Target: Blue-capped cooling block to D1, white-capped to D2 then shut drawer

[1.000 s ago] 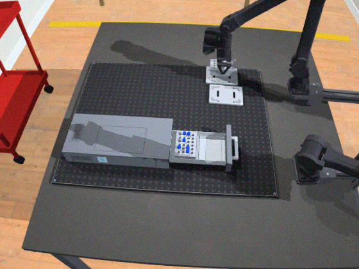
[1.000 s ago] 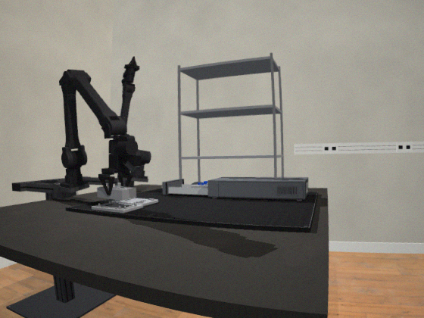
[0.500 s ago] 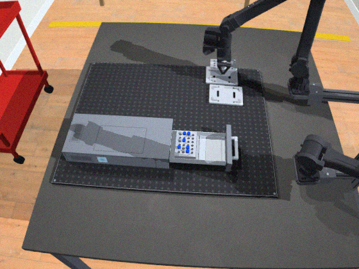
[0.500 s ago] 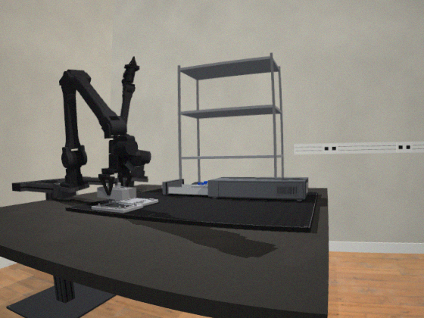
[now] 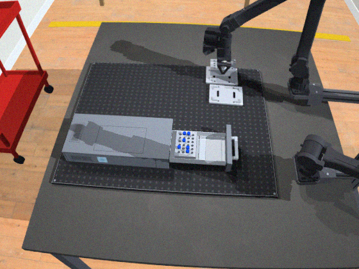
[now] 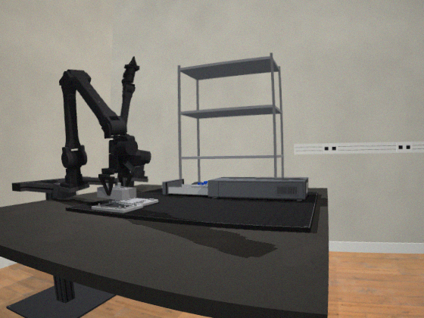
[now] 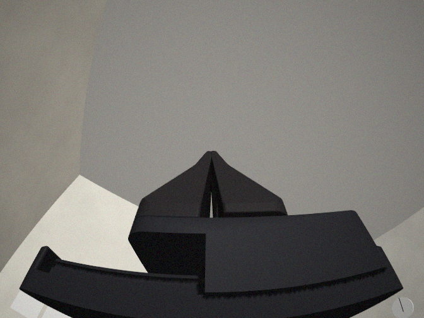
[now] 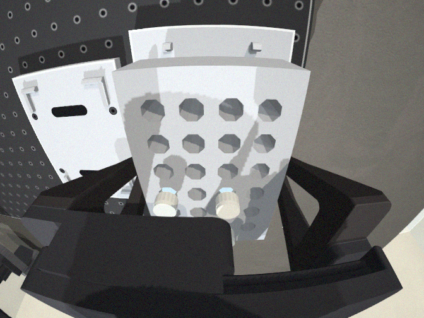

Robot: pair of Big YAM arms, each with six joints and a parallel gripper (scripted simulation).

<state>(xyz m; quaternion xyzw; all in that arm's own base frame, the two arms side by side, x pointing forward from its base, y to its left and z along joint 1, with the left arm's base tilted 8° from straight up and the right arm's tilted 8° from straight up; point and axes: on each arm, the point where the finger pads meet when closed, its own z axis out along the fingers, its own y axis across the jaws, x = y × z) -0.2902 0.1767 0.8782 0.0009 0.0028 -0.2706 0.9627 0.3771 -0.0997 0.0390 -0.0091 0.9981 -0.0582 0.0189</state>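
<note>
white block's rear tubes [image 8: 233, 236] mostly hidden

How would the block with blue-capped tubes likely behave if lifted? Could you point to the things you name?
The block [image 5: 193, 154] looks rigid, so it probably won't flex. Its blue-capped tubes [image 5: 184, 139] [image 6: 205, 182] stand in open-topped holes, so tilting might spill them.

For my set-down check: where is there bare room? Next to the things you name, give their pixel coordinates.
Two patches: the drawer's [image 5: 205, 163] [image 6: 187, 190] bay between blue-capped block [image 5: 186, 143] and front panel [image 5: 228, 147] [image 6: 173, 188]; and D1 [image 5: 225, 95] [image 6: 145, 201] [image 8: 82, 137], between D2 [image 5: 211, 78] [image 6: 113, 207] [image 8: 212, 42] and drawer. Crowded: D2, under the right gripper [image 5: 224, 71] [image 6: 116, 188] [image 8: 211, 158] and white-capped block [image 5: 213, 63] [image 6: 123, 194] [image 8: 211, 83].
</note>
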